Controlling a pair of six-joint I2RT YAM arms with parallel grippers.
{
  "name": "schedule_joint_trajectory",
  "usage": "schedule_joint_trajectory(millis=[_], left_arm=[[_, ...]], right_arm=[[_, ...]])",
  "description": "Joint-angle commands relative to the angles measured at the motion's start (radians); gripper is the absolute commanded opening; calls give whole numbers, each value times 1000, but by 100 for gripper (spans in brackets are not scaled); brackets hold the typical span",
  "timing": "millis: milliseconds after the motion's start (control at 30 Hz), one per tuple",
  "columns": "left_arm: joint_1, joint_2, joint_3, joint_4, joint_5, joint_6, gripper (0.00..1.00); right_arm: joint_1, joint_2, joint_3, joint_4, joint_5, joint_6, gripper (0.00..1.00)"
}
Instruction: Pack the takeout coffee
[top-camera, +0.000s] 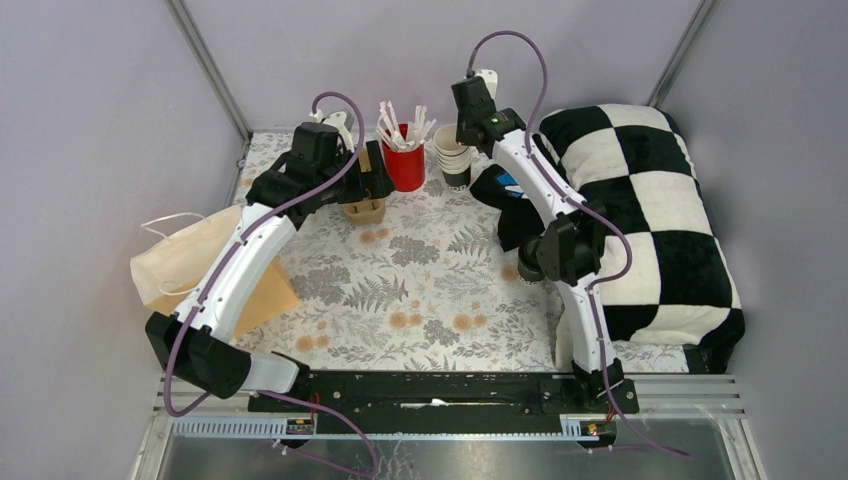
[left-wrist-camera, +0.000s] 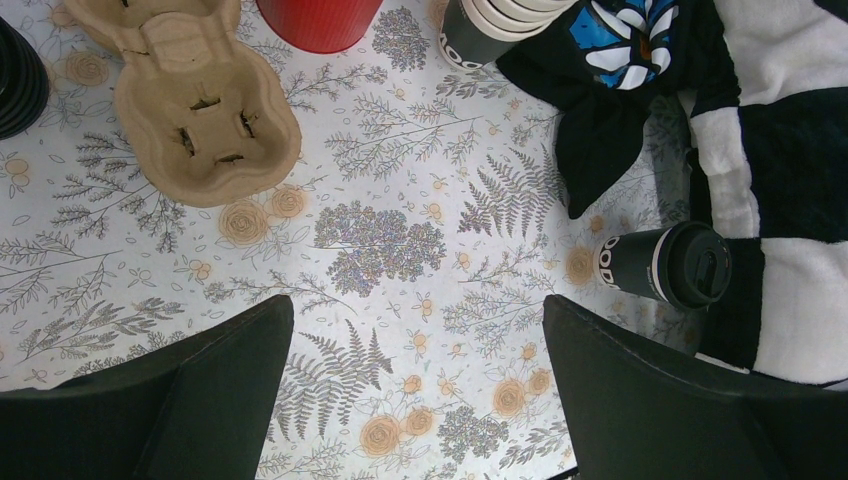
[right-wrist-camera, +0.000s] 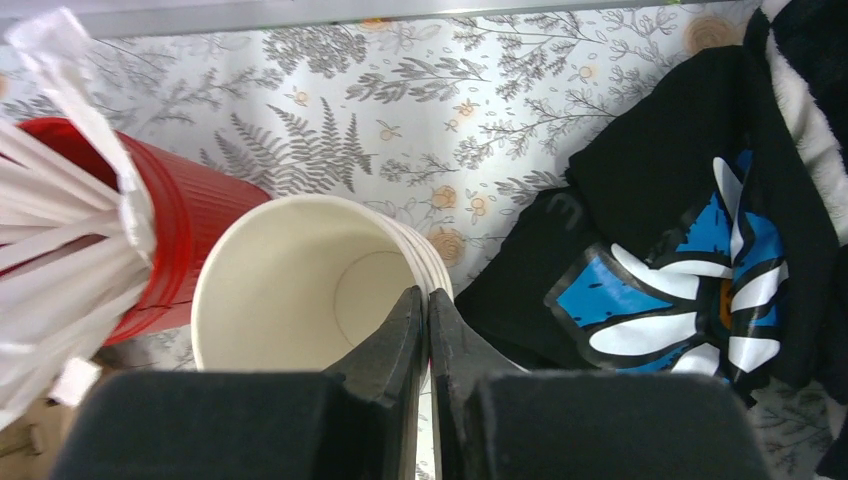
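One takeout coffee cup (left-wrist-camera: 665, 265) with a black lid stands by the checkered pillow; in the top view it (top-camera: 526, 264) shows beside the right arm's elbow. A stack of black lids (left-wrist-camera: 15, 75) shows at the left edge of the left wrist view, beside the cardboard cup carrier (left-wrist-camera: 195, 120); the left arm hides it in the top view. My left gripper (left-wrist-camera: 415, 340) is open and empty, high above the floral tablecloth near the carrier (top-camera: 362, 208). My right gripper (right-wrist-camera: 427, 305) is shut on the rim of the top lidless cream cup (right-wrist-camera: 290, 290) of the stack (top-camera: 453, 155).
A red cup of white sticks (top-camera: 404, 150) stands between carrier and cup stack. A black cloth with a blue flower (right-wrist-camera: 660, 290) lies by the checkered pillow (top-camera: 650, 220). A brown paper bag (top-camera: 195, 265) lies at the left.
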Motion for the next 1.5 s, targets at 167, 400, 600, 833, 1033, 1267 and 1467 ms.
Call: schedule_joint_trajectory(millis=[167, 400, 600, 833, 1033, 1267, 1467], left_arm=[[-17, -16, 52, 20, -40, 33, 99], [-44, -11, 67, 15, -64, 56, 99], [-50, -15, 70, 11, -78, 64, 99], [-52, -10, 74, 11, -65, 62, 99], [-51, -10, 69, 17, -51, 53, 99], [-51, 3, 72, 18, -38, 44, 99], [-50, 14, 69, 37, 6, 27, 99]], right_arm=[[-25, -109, 8, 70, -82, 82, 0], [-37, -227, -252, 274, -133, 105, 0], [-75, -217, -245, 283, -220, 186, 0], [-115, -292, -335, 296, -315, 247, 0], [-100, -342, -441, 445, -285, 201, 0], [-125, -296, -340, 280, -375, 247, 0], [-98, -315, -426, 413, -406, 235, 0]])
